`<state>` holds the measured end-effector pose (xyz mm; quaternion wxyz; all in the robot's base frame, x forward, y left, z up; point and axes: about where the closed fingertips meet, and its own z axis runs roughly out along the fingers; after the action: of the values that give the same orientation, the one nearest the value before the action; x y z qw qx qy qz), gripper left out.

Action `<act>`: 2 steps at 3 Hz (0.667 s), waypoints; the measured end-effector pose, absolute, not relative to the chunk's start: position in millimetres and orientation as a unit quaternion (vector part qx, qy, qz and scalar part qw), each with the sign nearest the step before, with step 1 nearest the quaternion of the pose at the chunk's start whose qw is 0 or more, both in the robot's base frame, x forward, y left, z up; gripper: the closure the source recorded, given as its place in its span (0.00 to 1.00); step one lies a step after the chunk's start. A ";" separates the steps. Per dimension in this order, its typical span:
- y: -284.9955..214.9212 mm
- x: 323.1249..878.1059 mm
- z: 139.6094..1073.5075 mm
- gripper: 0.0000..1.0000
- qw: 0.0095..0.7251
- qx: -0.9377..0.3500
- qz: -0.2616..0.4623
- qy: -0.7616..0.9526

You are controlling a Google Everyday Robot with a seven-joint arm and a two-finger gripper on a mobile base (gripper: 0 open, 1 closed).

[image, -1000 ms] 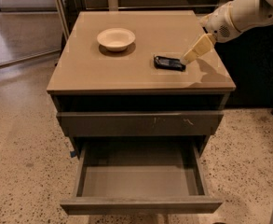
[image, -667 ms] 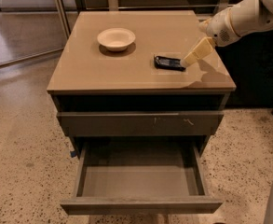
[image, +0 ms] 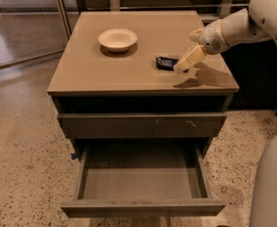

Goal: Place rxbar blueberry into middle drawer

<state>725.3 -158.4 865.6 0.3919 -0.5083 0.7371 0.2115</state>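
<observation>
While rxbar blueberry (image: 165,62) lies flat on cabinet top (image: 90,70), 4 o'clock from bowl (image: 117,39), gripper (image: 179,68) hovers at its 3 o'clock end, spread fully open; best straddle it squarely before carrying to open middle drawer (image: 142,183).

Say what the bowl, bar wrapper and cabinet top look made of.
Bowl: cream, matte, likely ceramic or plastic; even soft shading. Rxbar blueberry wrapper: glossy black film, probably plastic foil; pale glints. Cabinet top: smooth tan laminate, seemingly; faint reflections. The gripper hangs at the bar's right end.
</observation>
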 end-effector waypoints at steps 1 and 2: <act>-150.7 731.9 857.9 0.00 0.394 -0.514 0.218 0.730; -140.3 739.8 844.2 0.00 0.390 -0.526 0.214 0.725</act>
<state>739.8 -140.3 844.2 0.3903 -0.5263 0.7245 0.2138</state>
